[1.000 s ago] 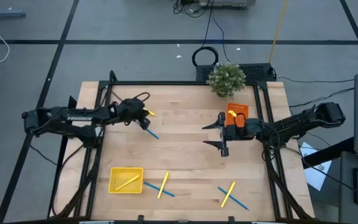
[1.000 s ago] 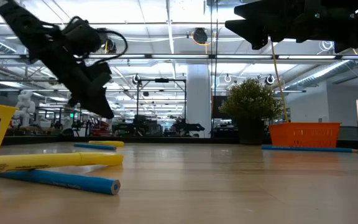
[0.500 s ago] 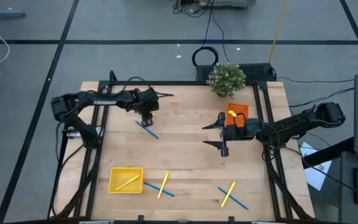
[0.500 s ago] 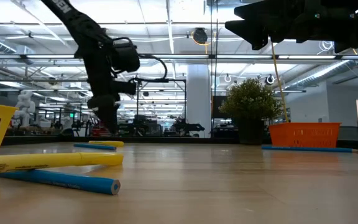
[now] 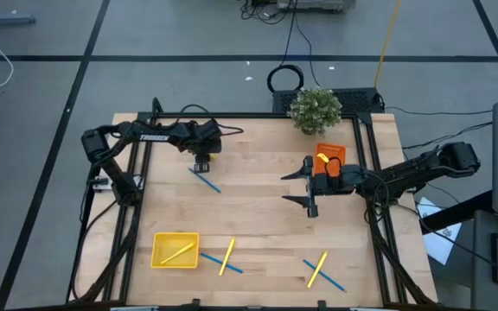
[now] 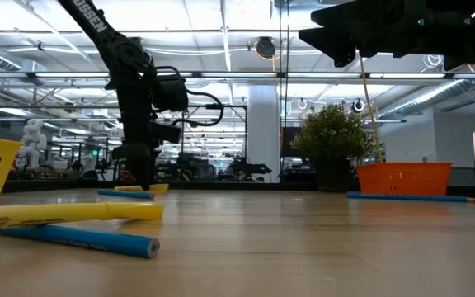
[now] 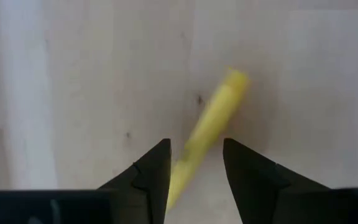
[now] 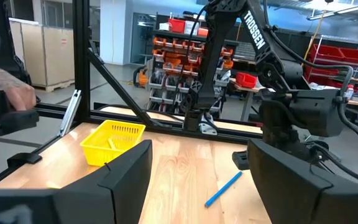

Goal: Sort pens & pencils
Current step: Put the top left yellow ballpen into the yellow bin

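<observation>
A yellow pencil [image 7: 213, 118] lies flat on the wood at the far left, with a blue one [image 5: 206, 180] just nearer. My left gripper [image 7: 194, 146] points down over the yellow pencil, open, one finger on each side of it and just above the table [image 6: 141, 177]. My right gripper [image 5: 290, 188] hangs open and level, high above the table's right middle, with nothing in it. Another yellow pencil lies in the yellow tray [image 5: 175, 250]. Two crossed yellow-and-blue pairs [image 5: 225, 257] [image 5: 321, 270] lie near the front edge.
An orange tray [image 5: 331, 155] holding something yellow stands at the back right, beside a potted plant [image 5: 315, 110]. In the low view a blue pencil [image 6: 406, 197] lies in front of that tray. Bare wood spreads across the table's middle.
My left arm still reaches in from the table's left. Its gripper has tipped from a slant to pointing nearly straight down, rolled about its own line, and sunk toward the yellow pencil. The pencils have stayed where they lay.
</observation>
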Controlling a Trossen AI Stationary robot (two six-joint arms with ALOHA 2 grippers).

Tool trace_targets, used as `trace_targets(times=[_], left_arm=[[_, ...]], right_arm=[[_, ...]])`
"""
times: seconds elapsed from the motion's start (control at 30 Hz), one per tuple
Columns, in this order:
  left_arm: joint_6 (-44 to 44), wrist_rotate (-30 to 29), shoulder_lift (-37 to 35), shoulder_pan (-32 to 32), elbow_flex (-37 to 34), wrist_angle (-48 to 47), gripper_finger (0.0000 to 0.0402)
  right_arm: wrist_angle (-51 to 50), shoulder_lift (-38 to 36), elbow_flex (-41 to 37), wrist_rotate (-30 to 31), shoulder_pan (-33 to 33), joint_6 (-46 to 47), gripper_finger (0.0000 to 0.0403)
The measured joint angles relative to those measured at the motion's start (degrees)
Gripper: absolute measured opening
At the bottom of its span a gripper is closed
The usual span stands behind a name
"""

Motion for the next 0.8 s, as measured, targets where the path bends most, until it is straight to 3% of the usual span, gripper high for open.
trace_targets(times=[0.5,0.6,0.73,0.8], left_arm=[[1.9,3.5,3.7,1.3,0.3,0.2,0.0145],[2.0,3.5,2.9,1.1,0.1,-0.1,0.011],[1.6,3.2,1.5,1.1,0.0,-0.8,0.003],[0.3,2.8,1.2,1.2,0.0,-1.1,0.0029]], right_arm=[[-0.5,0.0,0.0,0.0,0.0,0.0,0.0251],[-0.5,0.0,0.0,0.0,0.0,0.0,0.0251],[-0.4,0.0,0.0,0.0,0.0,0.0,0.0251],[-0.5,0.0,0.0,0.0,0.0,0.0,0.0251]])
